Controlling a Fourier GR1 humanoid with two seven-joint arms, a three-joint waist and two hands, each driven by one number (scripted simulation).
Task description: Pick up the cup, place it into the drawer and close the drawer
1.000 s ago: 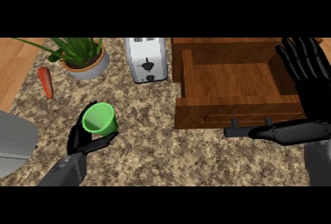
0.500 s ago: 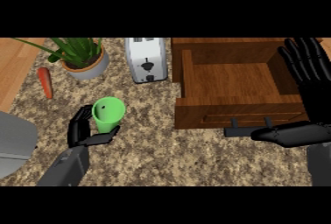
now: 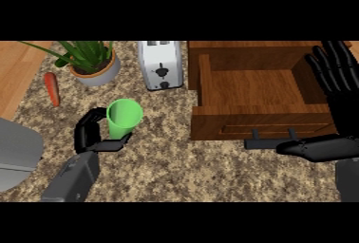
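One speckled counter; left hand clasps cup; right hand spread

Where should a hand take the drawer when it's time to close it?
By the dark bar handle on the drawer front, coming from the counter side. It stands proud of the front panel, and the right hand lies beside it. The left hand holds the green cup.

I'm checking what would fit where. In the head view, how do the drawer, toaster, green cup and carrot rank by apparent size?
Largest to smallest, as they look:
1. drawer
2. toaster
3. green cup, though it is lifted in the left hand, nearer the camera, so it may look larger than it is
4. carrot
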